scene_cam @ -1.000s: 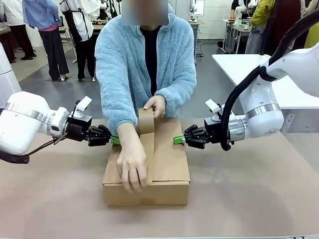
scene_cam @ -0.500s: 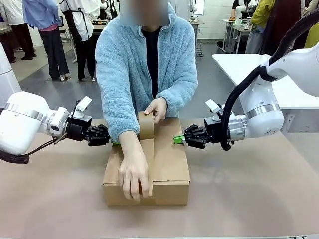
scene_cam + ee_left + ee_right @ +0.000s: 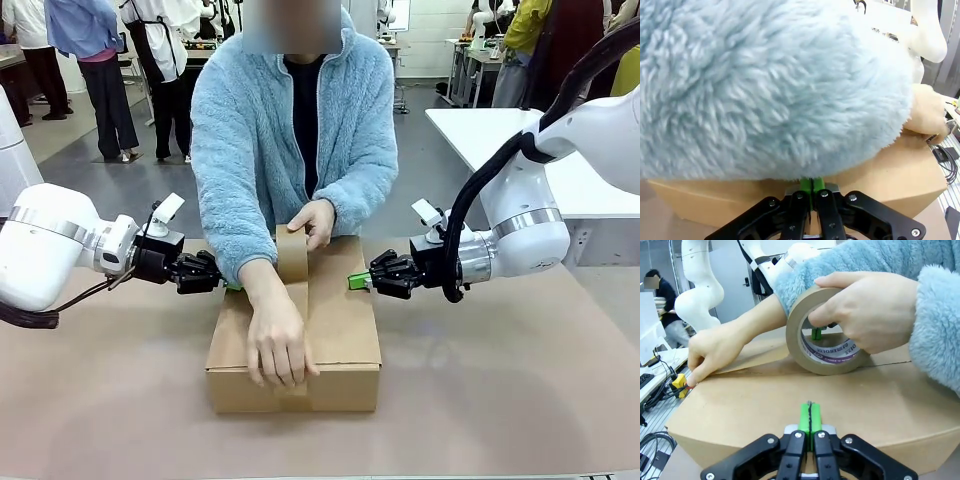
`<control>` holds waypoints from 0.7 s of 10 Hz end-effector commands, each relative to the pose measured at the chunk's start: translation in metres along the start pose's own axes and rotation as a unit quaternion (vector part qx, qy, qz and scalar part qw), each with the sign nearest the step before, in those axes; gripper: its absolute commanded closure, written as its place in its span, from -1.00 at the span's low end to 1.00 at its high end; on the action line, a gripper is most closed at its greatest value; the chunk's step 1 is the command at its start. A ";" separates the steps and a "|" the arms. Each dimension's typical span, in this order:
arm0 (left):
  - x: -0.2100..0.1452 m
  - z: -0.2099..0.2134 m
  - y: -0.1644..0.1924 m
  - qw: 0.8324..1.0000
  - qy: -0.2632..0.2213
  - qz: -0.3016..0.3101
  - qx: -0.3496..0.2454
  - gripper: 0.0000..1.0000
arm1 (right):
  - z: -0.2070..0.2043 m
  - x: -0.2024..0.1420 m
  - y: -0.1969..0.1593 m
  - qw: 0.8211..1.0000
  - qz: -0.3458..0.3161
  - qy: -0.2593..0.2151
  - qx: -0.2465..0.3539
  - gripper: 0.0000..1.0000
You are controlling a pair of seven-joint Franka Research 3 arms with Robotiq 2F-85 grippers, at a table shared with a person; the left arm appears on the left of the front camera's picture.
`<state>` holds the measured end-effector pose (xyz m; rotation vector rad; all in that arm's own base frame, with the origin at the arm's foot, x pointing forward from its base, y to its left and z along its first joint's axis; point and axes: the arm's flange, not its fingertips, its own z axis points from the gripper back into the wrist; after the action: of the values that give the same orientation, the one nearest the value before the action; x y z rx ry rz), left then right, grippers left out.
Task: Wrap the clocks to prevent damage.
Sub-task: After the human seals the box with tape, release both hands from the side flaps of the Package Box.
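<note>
Box: I see a brown cardboard box [image 3: 300, 345] closed, flat on the table [image 3: 500, 380], centred between my 2 arms and just in front of the person.
Clocks: I cannot see them in any view; only the closed box shows, so I cannot tell where they are.
Tape: a brown tape roll [image 3: 822, 332] stands on edge on the far part of the box top, with a strip of tape [image 3: 300, 300] running from it toward the near edge of the lid.
Person's hands: 1 hand [image 3: 313, 220] grips the roll at the far side; the other hand [image 3: 278, 345] lies flat on the strip at the near edge of the box, fingers curling over the front face.
Left gripper [image 3: 228, 283]: I have it level at the box's left side, near its middle, green pads [image 3: 811, 185] pressed together with nothing between them. A fluffy blue sleeve [image 3: 770, 85] lies right over the fingertips in my left wrist view.
Right gripper [image 3: 356, 281]: level at the box's right side, green tips near the middle of the lid's right edge, clenched and empty in my right wrist view [image 3: 810, 416].
</note>
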<state>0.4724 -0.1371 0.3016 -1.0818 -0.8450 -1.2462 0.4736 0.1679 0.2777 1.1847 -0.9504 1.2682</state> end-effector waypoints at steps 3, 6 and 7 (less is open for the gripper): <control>-0.002 -0.002 0.000 1.000 0.003 -0.001 0.000 0.99 | -0.001 -0.003 0.000 1.000 -0.003 0.003 -0.003 0.98; -0.002 -0.002 0.000 1.000 0.003 -0.001 0.000 0.99 | -0.001 -0.003 0.000 1.000 -0.003 0.003 -0.003 0.98; -0.002 -0.002 0.000 1.000 0.003 -0.001 0.000 0.99 | -0.001 -0.003 0.000 1.000 -0.003 0.003 -0.003 0.98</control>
<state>0.4722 -0.1373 0.3012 -1.0824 -0.8441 -1.2460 0.4736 0.1679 0.2774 1.1849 -0.9500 1.2679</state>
